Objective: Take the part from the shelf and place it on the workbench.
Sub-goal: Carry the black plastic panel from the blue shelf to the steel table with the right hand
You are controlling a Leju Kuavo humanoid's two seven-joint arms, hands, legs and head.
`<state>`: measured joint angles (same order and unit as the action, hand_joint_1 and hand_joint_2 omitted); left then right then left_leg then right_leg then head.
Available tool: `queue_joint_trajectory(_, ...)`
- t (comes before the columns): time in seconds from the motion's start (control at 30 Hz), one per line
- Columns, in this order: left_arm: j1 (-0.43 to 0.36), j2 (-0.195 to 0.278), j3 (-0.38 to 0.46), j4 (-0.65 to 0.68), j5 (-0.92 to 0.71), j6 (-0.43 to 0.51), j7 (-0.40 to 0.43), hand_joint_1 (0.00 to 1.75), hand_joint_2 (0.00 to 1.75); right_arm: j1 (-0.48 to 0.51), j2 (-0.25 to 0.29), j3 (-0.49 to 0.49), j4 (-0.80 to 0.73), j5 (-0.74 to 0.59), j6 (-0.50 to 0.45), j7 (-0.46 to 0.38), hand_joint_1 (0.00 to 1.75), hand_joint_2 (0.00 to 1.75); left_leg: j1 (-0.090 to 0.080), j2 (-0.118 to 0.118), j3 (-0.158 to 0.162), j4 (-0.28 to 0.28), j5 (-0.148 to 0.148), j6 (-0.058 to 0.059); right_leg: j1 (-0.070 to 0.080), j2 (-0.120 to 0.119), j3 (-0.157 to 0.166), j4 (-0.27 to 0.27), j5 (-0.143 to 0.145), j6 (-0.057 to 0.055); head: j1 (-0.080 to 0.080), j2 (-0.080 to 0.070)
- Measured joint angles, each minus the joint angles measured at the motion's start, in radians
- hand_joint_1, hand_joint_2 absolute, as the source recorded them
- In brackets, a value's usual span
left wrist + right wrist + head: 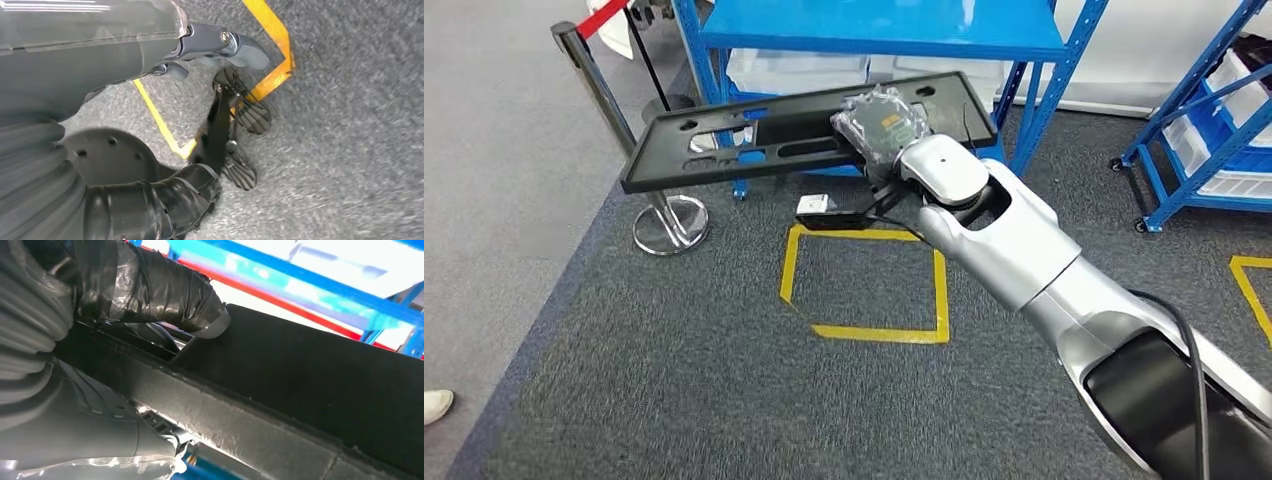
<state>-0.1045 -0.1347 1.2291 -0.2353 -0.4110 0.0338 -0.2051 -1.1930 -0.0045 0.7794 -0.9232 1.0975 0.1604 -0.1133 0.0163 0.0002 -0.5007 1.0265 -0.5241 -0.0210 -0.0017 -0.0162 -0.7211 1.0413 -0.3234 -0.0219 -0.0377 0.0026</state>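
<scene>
A long flat black part with several cut-outs hangs tilted in the air in front of the blue shelf. My right hand, wrapped in clear plastic, grips it near its right end. In the right wrist view the hand's taped thumb lies over the part's edge. My left hand hangs over grey carpet, its fingers apart and holding nothing.
A chrome stanchion post with a round base stands just left of the part. A yellow tape square marks the carpet below. A second blue rack on wheels stands at the right. A person's shoe shows at the lower left.
</scene>
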Motion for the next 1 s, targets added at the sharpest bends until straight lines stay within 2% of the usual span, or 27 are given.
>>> queue_joint_trajectory(0.07, 0.001, 0.000, 0.000, 0.000, 0.000, 0.000, 0.000, 0.00, 1.75, 0.001, -0.001, 0.000, 0.003, 0.000, -0.001, 0.000, 1.75, 1.75, -0.001, 0.001, -0.011, -0.018, 0.017, 0.016, -0.003, 0.001, -0.003, -0.012, 0.021, 0.012, 0.000, 0.000)
queue_joint_trajectory(0.1, 0.001, 0.000, 0.000, 0.000, 0.000, 0.000, 0.000, 0.00, 1.75, 0.002, -0.002, 0.000, 0.006, 0.000, -0.001, 0.000, 1.75, 1.75, 0.000, 0.003, -0.019, -0.021, 0.031, 0.025, -0.004, 0.004, -0.009, -0.006, 0.005, 0.016, 0.000, 0.000)
queue_joint_trajectory(0.13, 0.000, 0.000, 0.000, 0.000, 0.000, 0.000, 0.001, 0.00, 1.75, 0.003, -0.003, 0.000, 0.009, 0.000, -0.001, -0.001, 1.75, 1.75, 0.003, 0.006, -0.030, -0.025, 0.047, 0.034, -0.004, 0.007, -0.018, 0.016, -0.032, 0.020, 0.001, 0.000)
queue_joint_trajectory(0.17, 0.000, 0.000, 0.000, 0.000, 0.000, 0.000, 0.002, 0.00, 1.75, 0.004, -0.004, 0.000, 0.013, 0.000, -0.001, -0.001, 1.75, 1.75, 0.005, 0.009, -0.044, -0.026, 0.063, 0.040, -0.007, 0.010, -0.029, 0.058, -0.089, 0.022, 0.002, 0.000)
queue_joint_trajectory(0.2, 0.000, 0.000, 0.000, 0.000, 0.000, 0.001, 0.002, 0.00, 1.75, 0.004, -0.004, 0.000, 0.015, 0.000, -0.002, -0.001, 1.75, 1.75, 0.005, 0.009, -0.061, -0.026, 0.078, 0.044, -0.008, 0.012, -0.040, 0.116, -0.151, 0.025, 0.002, 0.000)
queue_joint_trajectory(0.23, 0.000, 0.000, 0.000, 0.000, -0.001, 0.002, 0.003, 0.00, 1.75, 0.004, -0.004, 0.001, 0.018, 0.000, -0.002, -0.001, 1.75, 1.75, 0.004, 0.010, -0.080, -0.025, 0.093, 0.046, -0.009, 0.012, -0.047, 0.181, -0.195, 0.028, 0.002, 0.000)
queue_joint_trajectory(0.27, 0.001, 0.000, 0.000, 0.000, 0.000, 0.003, 0.003, 0.00, 1.75, 0.004, -0.004, 0.001, 0.022, 0.000, -0.002, 0.000, 1.75, 1.75, 0.004, 0.010, -0.101, -0.022, 0.108, 0.045, -0.011, 0.012, -0.047, 0.238, -0.212, 0.031, 0.002, 0.000)
queue_joint_trajectory(0.3, 0.001, 0.000, 0.000, 0.000, 0.000, 0.004, 0.004, 0.00, 1.75, 0.004, -0.004, 0.001, 0.026, 0.000, -0.003, 0.000, 1.75, 1.75, 0.004, 0.010, -0.122, -0.019, 0.122, 0.044, -0.012, 0.012, -0.037, 0.273, -0.204, 0.033, 0.002, 0.000)
queue_joint_trajectory(0.33, 0.001, 0.000, 0.001, 0.000, 0.001, 0.005, 0.005, 0.00, 1.75, 0.005, -0.002, 0.002, 0.029, 0.000, -0.003, 0.001, 1.75, 1.75, 0.005, 0.010, -0.143, -0.015, 0.135, 0.041, -0.013, 0.012, -0.014, 0.279, -0.177, 0.033, 0.002, 0.000)
queue_joint_trajectory(0.37, 0.001, 0.000, 0.001, 0.000, 0.002, 0.005, 0.006, 0.00, 1.75, 0.004, 0.000, 0.002, 0.033, 0.000, -0.003, 0.001, 1.75, 1.75, 0.005, 0.009, -0.163, -0.010, 0.146, 0.039, -0.013, 0.012, 0.025, 0.251, -0.151, 0.032, 0.002, 0.000)
queue_joint_trajectory(0.4, 0.001, -0.001, 0.001, 0.000, 0.002, 0.006, 0.007, 0.00, 1.75, 0.003, 0.003, 0.003, 0.035, 0.000, -0.004, 0.002, 1.75, 1.75, 0.005, 0.009, -0.179, -0.005, 0.157, 0.035, -0.012, 0.012, 0.078, 0.194, -0.149, 0.028, 0.002, 0.000)
queue_joint_trajectory(0.43, 0.001, -0.003, 0.001, 0.000, 0.002, 0.006, 0.008, 0.00, 1.75, 0.001, 0.007, 0.003, 0.037, 0.001, -0.004, 0.004, 1.75, 1.75, 0.004, 0.009, -0.191, -0.001, 0.167, 0.029, -0.010, 0.012, 0.135, 0.118, -0.167, 0.024, 0.002, 0.000)
queue_joint_trajectory(0.47, 0.001, -0.004, 0.002, 0.000, 0.002, 0.007, 0.009, 0.00, 1.75, -0.001, 0.012, 0.003, 0.039, 0.001, -0.006, 0.005, 1.75, 1.75, 0.004, 0.010, -0.197, -0.001, 0.178, 0.023, -0.007, 0.012, 0.178, 0.057, -0.190, 0.021, 0.002, 0.000)
queue_joint_trajectory(0.5, 0.001, -0.004, 0.003, 0.000, 0.002, 0.007, 0.010, 0.00, 1.75, -0.004, 0.016, 0.003, 0.041, 0.002, -0.009, 0.006, 1.75, 1.75, 0.003, 0.010, -0.201, -0.003, 0.188, 0.016, -0.003, 0.013, 0.202, 0.013, -0.211, 0.018, 0.002, 0.000)
queue_joint_trajectory(0.53, 0.001, -0.005, 0.004, 0.000, 0.002, 0.007, 0.011, 0.00, 1.75, -0.007, 0.019, 0.003, 0.043, 0.003, -0.011, 0.006, 1.75, 1.75, 0.003, 0.011, -0.201, -0.007, 0.199, 0.010, 0.001, 0.013, 0.209, -0.006, -0.215, 0.016, 0.002, 0.000)
queue_joint_trajectory(0.6, 0.001, -0.004, 0.006, 0.000, 0.003, 0.006, 0.011, 0.00, 1.75, -0.010, 0.022, 0.003, 0.047, 0.003, -0.014, 0.006, 1.75, 1.75, 0.005, 0.012, -0.203, -0.015, 0.214, 0.000, 0.001, 0.012, 0.198, -0.007, -0.200, 0.010, 0.002, 0.000)
queue_joint_trajectory(0.63, 0.000, -0.004, 0.007, 0.000, 0.003, 0.006, 0.011, 0.00, 1.75, -0.010, 0.024, 0.003, 0.050, 0.003, -0.015, 0.006, 1.75, 1.75, 0.006, 0.011, -0.209, -0.010, 0.203, -0.004, -0.001, 0.009, 0.189, -0.008, -0.189, 0.003, 0.002, 0.000)
queue_joint_trajectory(0.67, 0.000, -0.004, 0.007, 0.000, 0.003, 0.005, 0.010, 0.00, 1.75, -0.010, 0.027, 0.004, 0.053, 0.004, -0.015, 0.006, 1.75, 1.75, 0.007, 0.010, -0.219, 0.009, 0.173, -0.008, -0.004, 0.006, 0.178, -0.011, -0.177, -0.004, 0.001, 0.000)
queue_joint_trajectory(0.7, 0.001, -0.004, 0.007, 0.000, 0.003, 0.004, 0.010, 0.00, 1.75, -0.011, 0.029, 0.004, 0.055, 0.004, -0.015, 0.006, 1.75, 1.75, 0.008, 0.009, -0.233, 0.045, 0.126, -0.011, -0.006, 0.003, 0.164, -0.013, -0.162, -0.012, 0.001, 0.000)
queue_joint_trajectory(0.77, 0.003, -0.005, 0.008, 0.000, 0.004, 0.001, 0.008, 0.00, 1.75, -0.014, 0.035, 0.004, 0.059, 0.005, -0.015, 0.006, 1.75, 1.75, 0.009, 0.008, -0.262, 0.171, 0.013, -0.017, -0.003, 0.002, 0.131, -0.012, -0.133, -0.022, 0.001, 0.000)
queue_joint_trajectory(0.8, 0.003, -0.005, 0.008, 0.000, 0.004, 0.000, 0.008, 0.00, 1.75, -0.016, 0.038, 0.004, 0.060, 0.005, -0.015, 0.006, 1.75, 1.75, 0.009, 0.008, -0.269, 0.236, -0.016, -0.019, 0.000, 0.003, 0.113, -0.012, -0.118, -0.023, 0.001, 0.000)
queue_joint_trajectory(0.83, 0.003, -0.005, 0.008, 0.000, 0.005, -0.001, 0.006, 0.00, 1.75, -0.017, 0.039, 0.004, 0.061, 0.005, -0.015, 0.006, 1.75, 1.75, 0.009, 0.008, -0.267, 0.285, -0.016, -0.021, 0.002, 0.003, 0.092, -0.011, -0.102, -0.023, 0.001, 0.000)
queue_joint_trajectory(0.87, 0.002, -0.004, 0.008, 0.000, 0.006, -0.002, 0.005, 0.00, 1.75, -0.018, 0.041, 0.004, 0.063, 0.006, -0.015, 0.006, 1.75, 1.75, 0.009, 0.008, -0.253, 0.307, 0.008, -0.022, 0.004, 0.003, 0.072, -0.009, -0.087, -0.022, 0.001, 0.000)
queue_joint_trajectory(0.9, 0.001, -0.004, 0.008, 0.000, 0.006, -0.003, 0.003, 0.00, 1.75, -0.018, 0.042, 0.005, 0.064, 0.006, -0.015, 0.005, 1.75, 1.75, 0.009, 0.008, -0.219, 0.291, 0.041, -0.020, 0.006, 0.003, 0.053, -0.008, -0.073, -0.020, 0.001, 0.000)
queue_joint_trajectory(0.93, 0.000, -0.003, 0.009, -0.001, 0.007, -0.004, 0.002, 0.00, 1.75, -0.019, 0.044, 0.005, 0.066, 0.007, -0.015, 0.005, 1.75, 1.75, 0.009, 0.007, -0.167, 0.242, 0.058, -0.016, 0.007, 0.002, 0.037, -0.005, -0.060, -0.018, 0.001, 0.000)
queue_joint_trajectory(0.97, -0.001, -0.003, 0.009, -0.001, 0.007, -0.004, 0.001, 0.00, 1.75, -0.021, 0.045, 0.005, 0.066, 0.007, -0.015, 0.005, 1.75, 1.75, 0.006, 0.007, -0.101, 0.165, 0.051, -0.010, 0.009, 0.002, 0.024, -0.003, -0.048, -0.015, 0.001, 0.000)
queue_joint_trajectory(1.0, -0.003, -0.003, 0.009, -0.002, 0.007, -0.004, 0.000, 0.00, 1.75, -0.024, 0.047, 0.006, 0.066, 0.008, -0.015, 0.005, 1.75, 1.75, 0.004, 0.006, -0.042, 0.086, 0.027, -0.004, 0.010, 0.002, 0.014, -0.001, -0.036, -0.011, 0.001, 0.000)
